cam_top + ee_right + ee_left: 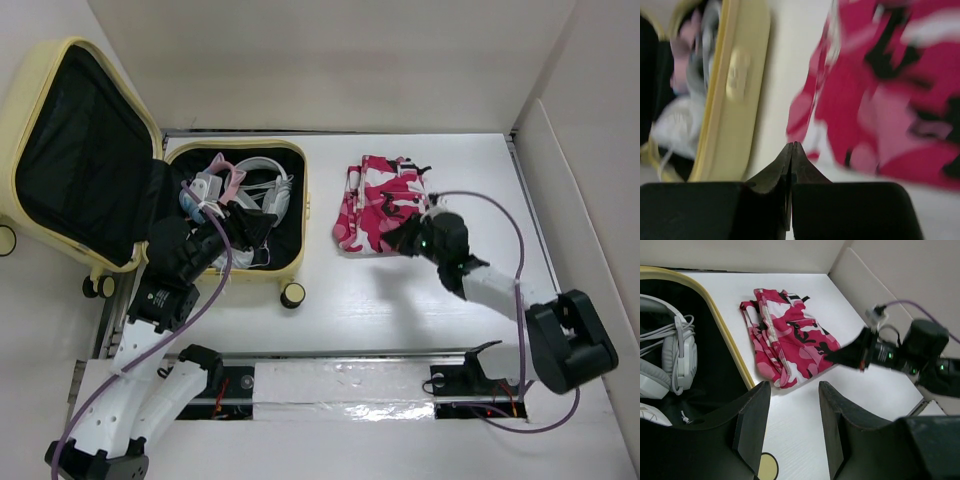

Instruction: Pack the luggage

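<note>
The pale yellow suitcase (pixel 40 95) lies open at the left, its lid raised and its black-lined base holding white headphones (pixel 268 190) and several small items. A folded pink camouflage garment (pixel 375 205) lies on the table right of it. It also shows in the left wrist view (pixel 790 342) and, blurred, in the right wrist view (pixel 890 95). My left gripper (pixel 258 228) is open and empty over the suitcase's near right part. My right gripper (pixel 400 240) is shut and empty, its tips at the garment's near right edge.
A suitcase wheel (pixel 292 295) sits on the table by the base's near right corner. White walls enclose the table at the back and right. A metal rail (pixel 340 385) runs along the near edge between the arm bases.
</note>
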`<state>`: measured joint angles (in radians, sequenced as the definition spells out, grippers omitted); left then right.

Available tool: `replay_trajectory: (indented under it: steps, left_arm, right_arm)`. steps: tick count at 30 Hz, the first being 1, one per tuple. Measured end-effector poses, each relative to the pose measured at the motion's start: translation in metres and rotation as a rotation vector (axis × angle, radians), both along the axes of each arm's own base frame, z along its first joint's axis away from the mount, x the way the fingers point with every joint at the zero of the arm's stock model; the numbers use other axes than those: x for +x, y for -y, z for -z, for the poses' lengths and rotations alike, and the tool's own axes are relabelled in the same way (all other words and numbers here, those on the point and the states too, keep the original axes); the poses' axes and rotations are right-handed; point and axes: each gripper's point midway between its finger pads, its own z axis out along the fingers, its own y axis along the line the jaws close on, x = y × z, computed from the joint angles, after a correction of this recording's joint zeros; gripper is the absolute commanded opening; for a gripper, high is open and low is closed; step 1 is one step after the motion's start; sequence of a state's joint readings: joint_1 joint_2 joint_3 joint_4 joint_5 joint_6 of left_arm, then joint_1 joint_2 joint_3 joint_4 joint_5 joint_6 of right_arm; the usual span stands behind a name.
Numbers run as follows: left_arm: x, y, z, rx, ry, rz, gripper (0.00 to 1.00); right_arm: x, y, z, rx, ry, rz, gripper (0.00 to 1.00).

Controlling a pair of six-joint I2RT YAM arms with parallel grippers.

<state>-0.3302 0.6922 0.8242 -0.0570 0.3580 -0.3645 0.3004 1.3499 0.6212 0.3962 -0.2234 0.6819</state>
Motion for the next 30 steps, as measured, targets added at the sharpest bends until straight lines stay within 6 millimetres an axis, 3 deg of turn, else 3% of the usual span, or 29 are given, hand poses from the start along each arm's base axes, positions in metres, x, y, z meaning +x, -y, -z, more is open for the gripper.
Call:
replay_trajectory:
  steps: [2, 3, 4, 7, 10, 15, 20, 23, 26, 30]
  left_arm:
    - [-0.001, 0.000, -0.001, -0.001, 0.002, 0.002, 0.40]
    - [-0.001, 0.000, -0.001, -0.002, 0.003, 0.002, 0.40]
    - [-0.002, 0.000, -0.002, -0.003, 0.006, 0.003, 0.40]
    - [-0.004, 0.000, -0.005, -0.006, 0.016, 0.006, 0.41]
    - [-0.006, -0.001, -0.007, -0.009, 0.024, 0.008, 0.41]
    - [-0.008, -0.002, -0.010, -0.013, 0.035, 0.008, 0.41]
    - [-0.009, -0.002, -0.011, -0.015, 0.039, 0.008, 0.43]
    - [-0.006, 0.001, -0.008, -0.015, 0.027, 0.015, 0.44]
    - [-0.002, 0.008, -0.003, -0.018, 0.003, 0.045, 0.44]
    - [0.008, 0.018, 0.013, -0.013, -0.061, 0.079, 0.44]
  right_arm:
    - [-0.040, -0.012, 0.027, 0.014, -0.063, -0.027, 0.24]
    - [-0.049, -0.011, 0.035, 0.014, -0.082, -0.024, 0.37]
    - [-0.061, 0.000, 0.054, 0.007, -0.137, 0.024, 0.55]
    - [-0.066, 0.017, 0.074, -0.015, -0.201, 0.105, 0.70]
    - [-0.057, 0.024, 0.077, -0.017, -0.203, 0.165, 0.74]
    - [-0.038, 0.033, 0.100, -0.019, -0.260, 0.239, 0.74]
    - [-0.016, 0.038, 0.099, 0.013, -0.236, 0.285, 0.70]
    - [-0.013, 0.041, 0.098, 0.014, -0.232, 0.303, 0.60]
    - [-0.007, 0.038, 0.097, 0.024, -0.229, 0.298, 0.61]
    - [-0.001, 0.008, 0.092, 0.052, -0.229, 0.206, 0.67]
